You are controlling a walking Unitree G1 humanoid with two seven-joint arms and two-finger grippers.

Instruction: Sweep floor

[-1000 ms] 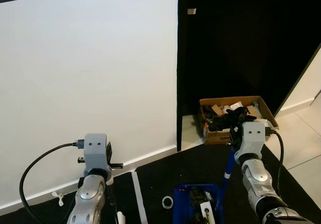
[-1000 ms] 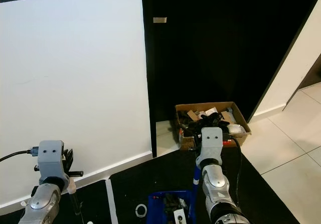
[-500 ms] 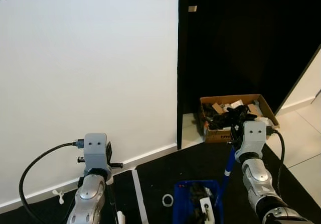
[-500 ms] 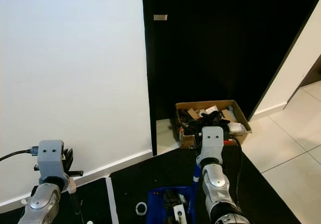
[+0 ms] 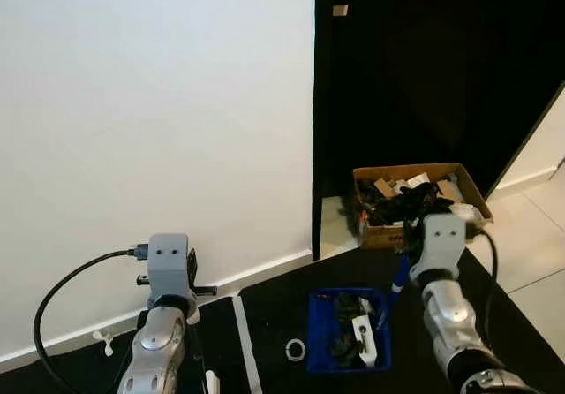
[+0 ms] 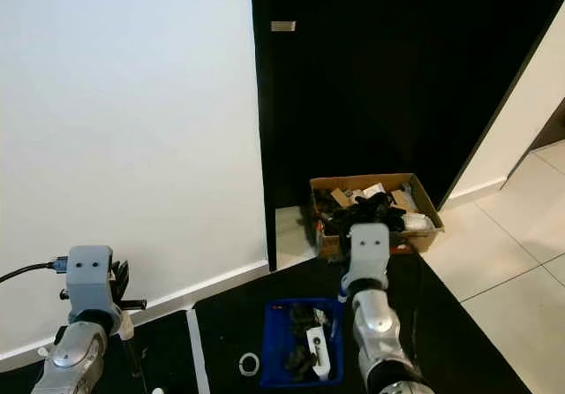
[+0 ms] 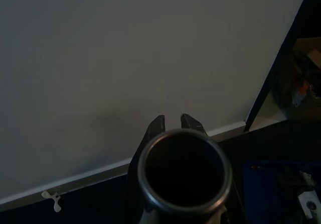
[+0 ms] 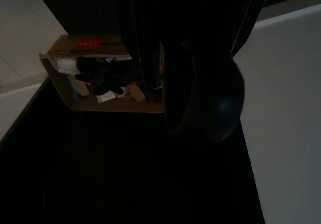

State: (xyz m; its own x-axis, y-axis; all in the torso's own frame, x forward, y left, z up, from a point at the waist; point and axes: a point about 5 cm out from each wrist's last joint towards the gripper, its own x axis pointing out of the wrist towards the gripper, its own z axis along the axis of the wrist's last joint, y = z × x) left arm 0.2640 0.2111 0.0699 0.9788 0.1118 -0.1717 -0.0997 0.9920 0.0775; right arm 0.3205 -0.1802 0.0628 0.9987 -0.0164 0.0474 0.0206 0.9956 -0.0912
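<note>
A broad white wall (image 5: pixel 159 120) is taking up the robot's left side, running down to a pale skirting strip where it is meeting the dark floor (image 5: pixel 274 314). To the right a tall black panel (image 5: pixel 424 67) is standing, with pale tiles (image 5: pixel 530 261) lying beyond it.

Against the foot of the black panel a cardboard box (image 6: pixel 375 201) is sitting, holding dark cables and bits of packaging. Just in front of it, on the dark floor, a blue dustpan (image 5: pixel 349 332) is lying loaded with dark debris and a white piece. Its blue handle (image 5: pixel 399 275) is rising toward the right gripper (image 5: pixel 415 226) — the silver wrist is covering the fingers, so I cannot tell whether they are clamped on it. In the right wrist view a dark rounded shape is sitting close to the lens, too dim to name.

The left gripper (image 7: pixel 173 125) is hanging near the wall; in the left wrist view its two fingertips are showing above a dark round tube end (image 7: pixel 183 176), with a narrow gap between them — whether they are gripping the tube I cannot tell.

A small white ring (image 5: pixel 295 352) is lying on the floor just beside the dustpan, and a small white clip (image 5: pixel 104 345) is resting by the skirting.
</note>
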